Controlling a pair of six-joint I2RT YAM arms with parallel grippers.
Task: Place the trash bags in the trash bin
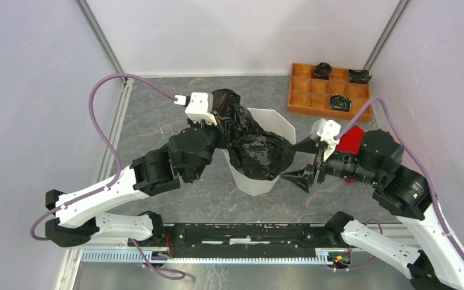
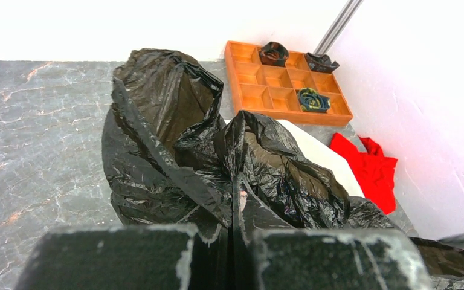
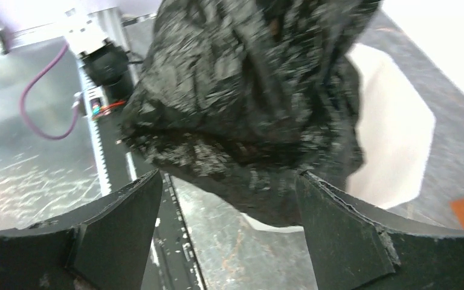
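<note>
Wrinkled glossy black bag (image 1: 257,145) heaped over the white bin (image 1: 276,124) mouth, long axis far-left to near-right | my left pincer (image 2: 237,244) clamped on its film | my right pincer (image 3: 228,178) spread wide, just beside the bag

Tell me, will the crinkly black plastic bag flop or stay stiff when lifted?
Probably floppy: the wrinkly black plastic bag sags over the white faceted plastic bin. Likely light: one pinch by the left gripper holds it up.
</note>
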